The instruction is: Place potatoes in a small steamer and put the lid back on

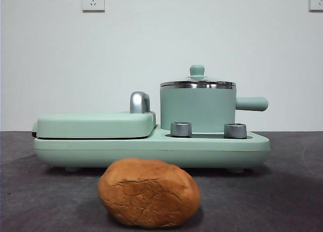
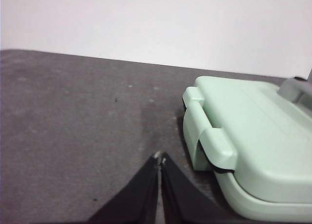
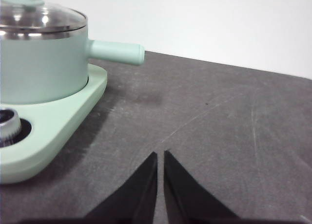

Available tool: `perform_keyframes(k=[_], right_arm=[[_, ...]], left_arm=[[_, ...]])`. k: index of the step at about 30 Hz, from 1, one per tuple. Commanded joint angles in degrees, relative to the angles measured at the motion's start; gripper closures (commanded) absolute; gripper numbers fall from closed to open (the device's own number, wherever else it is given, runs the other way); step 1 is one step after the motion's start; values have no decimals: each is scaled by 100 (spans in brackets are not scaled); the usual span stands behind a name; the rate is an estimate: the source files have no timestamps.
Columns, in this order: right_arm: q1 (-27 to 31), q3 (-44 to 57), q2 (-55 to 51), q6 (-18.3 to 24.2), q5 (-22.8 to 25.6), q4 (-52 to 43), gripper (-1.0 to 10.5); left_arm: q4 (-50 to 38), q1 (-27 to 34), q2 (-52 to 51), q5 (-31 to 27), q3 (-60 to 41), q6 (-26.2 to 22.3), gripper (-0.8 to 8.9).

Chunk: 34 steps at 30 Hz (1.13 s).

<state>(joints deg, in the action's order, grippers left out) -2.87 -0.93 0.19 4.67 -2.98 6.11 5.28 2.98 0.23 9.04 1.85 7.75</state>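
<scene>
Orange-brown potato (image 1: 149, 192), skin rough and cracked, lies on table (image 1: 282, 191).

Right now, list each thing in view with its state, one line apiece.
Potato: lying on the table, untouched.
Small steamer: upright on the base, covered.
Lid: seated on the steamer.
Grill cover: closed.
Left gripper: shut, empty.
Right gripper: shut, empty.

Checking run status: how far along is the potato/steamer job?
Nothing done yet. The potato lies on the table in front of the appliance; the lid sits on the small steamer. Nothing in hand: left gripper and right gripper wait shut, off to the sides. Left: lift lid, load potato, replace lid.
</scene>
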Motion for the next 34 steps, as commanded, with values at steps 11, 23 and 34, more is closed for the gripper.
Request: perform_keyframes(k=[11,23,34], right_arm=[[0,20,2,-1998,-4,-1021,931],[0,-1674,686,-2334,-212,-232,933],[0,-3965,2922,-1029,-1537,1082,933]], left_arm=[[-1106,-24,-4,7,-81,1974,807],[-398,-22,723,433,1727,1770,805],[1921,-50,3040,1685,4205,-879,805]])
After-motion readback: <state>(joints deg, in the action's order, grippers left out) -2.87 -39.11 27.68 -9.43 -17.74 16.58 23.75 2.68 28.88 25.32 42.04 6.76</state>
